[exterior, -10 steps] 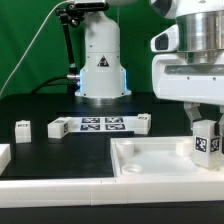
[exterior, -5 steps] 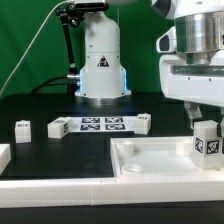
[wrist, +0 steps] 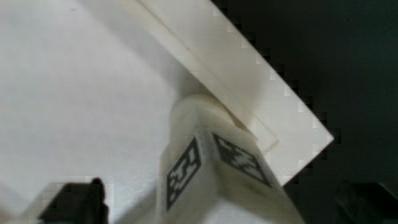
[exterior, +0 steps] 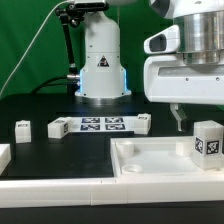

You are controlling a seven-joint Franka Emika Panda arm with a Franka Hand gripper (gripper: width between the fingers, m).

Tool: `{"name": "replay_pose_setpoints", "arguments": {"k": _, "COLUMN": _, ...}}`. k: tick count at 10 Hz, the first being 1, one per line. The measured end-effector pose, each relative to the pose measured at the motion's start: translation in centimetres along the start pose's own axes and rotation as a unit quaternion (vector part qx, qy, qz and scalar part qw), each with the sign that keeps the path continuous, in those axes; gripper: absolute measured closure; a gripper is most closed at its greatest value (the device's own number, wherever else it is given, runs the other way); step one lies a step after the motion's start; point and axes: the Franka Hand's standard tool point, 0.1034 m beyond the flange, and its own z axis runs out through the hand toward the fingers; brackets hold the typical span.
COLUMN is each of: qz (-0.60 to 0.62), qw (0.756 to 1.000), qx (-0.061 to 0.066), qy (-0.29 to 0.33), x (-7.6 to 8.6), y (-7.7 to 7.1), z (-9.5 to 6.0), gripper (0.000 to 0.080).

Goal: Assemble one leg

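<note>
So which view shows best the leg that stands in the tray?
The exterior view: the leg stands whole and upright in the tray corner. The wrist view shows the leg only from above, blurred.

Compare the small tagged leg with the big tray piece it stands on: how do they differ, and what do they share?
The leg is a small upright block; the tray piece is wide, low and rimmed. The leg carries a black-and-white marker tag; the tray piece shows none. The leg stands near the tray piece's corner; the tray piece lies flat. Both are white.
</note>
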Motion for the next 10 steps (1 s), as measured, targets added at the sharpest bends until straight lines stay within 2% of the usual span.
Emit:
{"name": "replay_pose_setpoints", "arguments": {"k": 3, "qz": -0.174, "qw": 0.985, "qx": -0.006, "qy": 0.0, "x": 0.49, "y": -0.43, "z": -0.06, "gripper": 0.015}}
{"name": "replay_pose_setpoints", "arguments": {"k": 5, "qz": -0.277, "qw": 0.961, "qx": -0.011, "qy": 0.005, "x": 0.57, "y": -0.45, "z": -0.06, "gripper": 0.015}}
{"name": "replay_pose_setpoints", "arguments": {"k": 7, "qz": -0.329, "qw": 0.944, "qx": -0.012, "qy": 0.011, "x": 0.68, "y": -0.42, "z": 0.01, "gripper": 0.015}}
{"name": "replay_pose_setpoints", "arguments": {"k": 8, "qz": -0.334, "qw": 0.943, "qx": -0.012, "qy": 0.011, "x": 0.69, "y": -0.41, "z": 0.01, "gripper": 0.0269}}
{"name": "replay_pose_setpoints", "arguments": {"k": 9, "qz": -0.333, "qw": 0.943, "qx": -0.012, "qy": 0.011, "x": 0.69, "y": -0.41, "z": 0.01, "gripper": 0.046}}
{"name": "replay_pose_setpoints", "arguments": {"k": 10, "qz": -0.333, "qw": 0.943, "qx": -0.012, "qy": 0.011, "x": 0.74, "y": -0.38, "z": 0.0, "gripper": 0.046}}
